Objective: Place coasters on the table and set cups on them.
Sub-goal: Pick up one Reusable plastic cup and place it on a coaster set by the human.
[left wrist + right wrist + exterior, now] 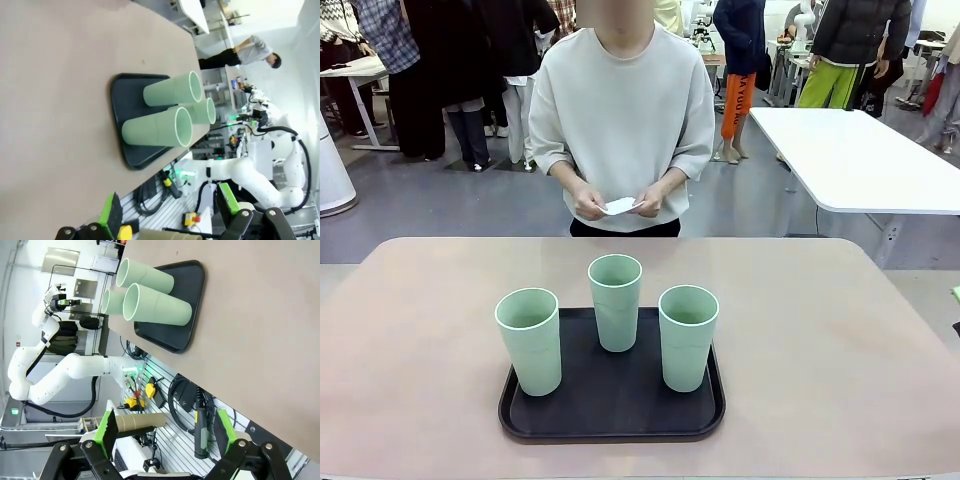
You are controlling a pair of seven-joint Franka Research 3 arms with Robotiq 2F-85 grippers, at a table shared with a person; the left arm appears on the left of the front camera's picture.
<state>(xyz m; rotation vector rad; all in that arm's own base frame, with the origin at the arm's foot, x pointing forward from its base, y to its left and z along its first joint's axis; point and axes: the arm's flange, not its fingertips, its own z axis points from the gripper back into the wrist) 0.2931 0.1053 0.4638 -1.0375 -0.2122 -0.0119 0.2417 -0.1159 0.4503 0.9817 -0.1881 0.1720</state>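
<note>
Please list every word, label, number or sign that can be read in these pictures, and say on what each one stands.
Orange trousers of a person far behind: dark lettering down the leg, too blurred to read.
Cups, tray, table, coasters in the person's hands: no text visible.
Lab equipment in the wrist views: any labels are too small to read.

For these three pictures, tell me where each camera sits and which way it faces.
Front view: fixed on the robot's side, looking across the table at the person holding white coasters.
Left wrist view: on the left wrist, rolled sideways, looking past the open left gripper toward the tray.
Right wrist view: likewise, past the open right gripper.
Shared: three cups on the black tray.
</note>
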